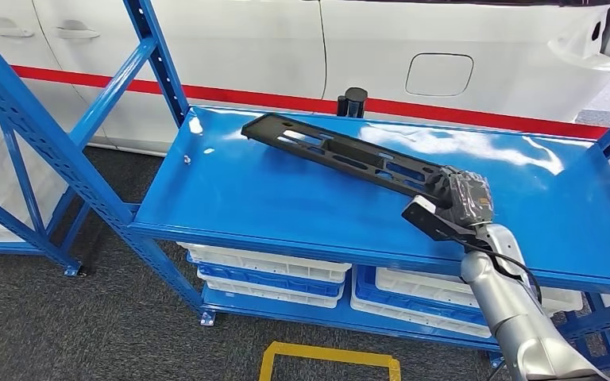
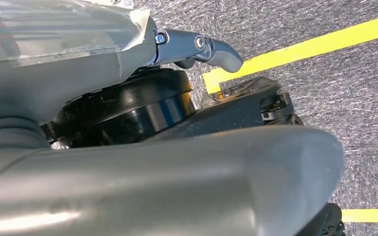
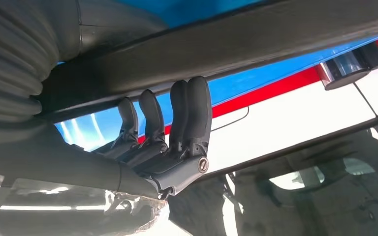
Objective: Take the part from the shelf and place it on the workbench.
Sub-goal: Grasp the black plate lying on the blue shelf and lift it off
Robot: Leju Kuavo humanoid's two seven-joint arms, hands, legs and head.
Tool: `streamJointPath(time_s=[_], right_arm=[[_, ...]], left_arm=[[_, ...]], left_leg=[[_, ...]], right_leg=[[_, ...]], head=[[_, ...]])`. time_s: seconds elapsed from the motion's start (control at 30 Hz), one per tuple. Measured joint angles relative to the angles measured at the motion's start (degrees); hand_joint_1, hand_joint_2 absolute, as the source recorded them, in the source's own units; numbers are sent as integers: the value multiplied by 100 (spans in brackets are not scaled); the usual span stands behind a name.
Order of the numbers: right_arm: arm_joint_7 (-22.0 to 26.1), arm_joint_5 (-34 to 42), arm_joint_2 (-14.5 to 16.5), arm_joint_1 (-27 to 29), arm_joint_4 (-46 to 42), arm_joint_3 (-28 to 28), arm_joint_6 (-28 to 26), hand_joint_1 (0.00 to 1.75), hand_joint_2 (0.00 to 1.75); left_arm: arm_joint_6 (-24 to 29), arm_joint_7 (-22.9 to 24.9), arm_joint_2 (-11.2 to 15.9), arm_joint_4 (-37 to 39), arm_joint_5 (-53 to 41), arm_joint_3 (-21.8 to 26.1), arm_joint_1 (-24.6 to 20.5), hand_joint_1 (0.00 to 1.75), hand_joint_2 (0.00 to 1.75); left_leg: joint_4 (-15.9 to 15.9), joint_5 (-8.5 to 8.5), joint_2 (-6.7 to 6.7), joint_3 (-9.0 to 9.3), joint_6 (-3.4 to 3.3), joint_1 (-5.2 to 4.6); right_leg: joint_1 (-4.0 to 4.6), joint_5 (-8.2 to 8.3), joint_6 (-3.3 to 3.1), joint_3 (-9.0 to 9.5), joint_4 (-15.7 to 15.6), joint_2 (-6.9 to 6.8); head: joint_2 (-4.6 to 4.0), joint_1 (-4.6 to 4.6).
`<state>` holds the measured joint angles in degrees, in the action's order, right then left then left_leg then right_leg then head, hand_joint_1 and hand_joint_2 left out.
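Part (image 1: 349,152), a long black slotted bracket, lies slantwise on the blue shelf (image 1: 230,198) in the head view; the right hand (image 1: 462,198) grips its near end, silver arm reaching up from below. Right wrist view: dark fingers (image 3: 187,113) curl over the part's top. Left wrist view: the left hand (image 2: 197,49) hangs over grey carpet, apparently holding nothing.

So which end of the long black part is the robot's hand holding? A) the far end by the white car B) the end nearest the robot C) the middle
B: the right hand grips the part at its near end.
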<state>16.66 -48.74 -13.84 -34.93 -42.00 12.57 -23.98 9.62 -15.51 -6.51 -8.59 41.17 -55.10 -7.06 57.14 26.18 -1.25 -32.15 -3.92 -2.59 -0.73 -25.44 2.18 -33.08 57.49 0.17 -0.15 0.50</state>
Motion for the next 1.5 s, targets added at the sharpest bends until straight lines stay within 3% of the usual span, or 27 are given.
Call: streamJointPath(time_s=[0.43,0.67,0.9,1.13,1.37,1.5], right_arm=[[0,4,-19,9,-22,15,0,160,175],[58,190,-44,43,-142,9,-5,171,175],[420,1017,-60,284,-961,-58,77,175,175],[682,2136,-189,740,-2578,-404,70,175,175],[758,2212,-342,474,-3305,-554,183,175,175],[655,2038,-319,163,-3502,-505,52,175,175]], left_arm=[[0,-11,0,2,3,0,0,0,0],[5,-23,0,4,18,0,0,0,0],[15,-111,7,25,124,2,5,0,0],[40,-171,47,28,157,2,8,0,0],[118,-290,70,27,315,7,-35,0,0],[186,-321,70,26,374,13,-36,0,175]], left_leg=[[0,0,0,0,-1,-3],[0,0,-1,-1,-1,-3],[0,-1,0,-17,-1,-4],[1,-4,1,-46,-3,-3],[0,-5,14,-52,-5,-3],[0,-12,12,-53,-11,-1]], right_leg=[[0,0,0,-1,0,0],[0,0,0,0,0,-1],[0,1,0,-15,1,0],[0,1,0,-43,3,-5],[0,3,1,-46,3,-2],[0,4,1,-45,4,-5]], head=[[0,0],[0,-1],[0,1],[0,0],[0,-2],[0,-2]])
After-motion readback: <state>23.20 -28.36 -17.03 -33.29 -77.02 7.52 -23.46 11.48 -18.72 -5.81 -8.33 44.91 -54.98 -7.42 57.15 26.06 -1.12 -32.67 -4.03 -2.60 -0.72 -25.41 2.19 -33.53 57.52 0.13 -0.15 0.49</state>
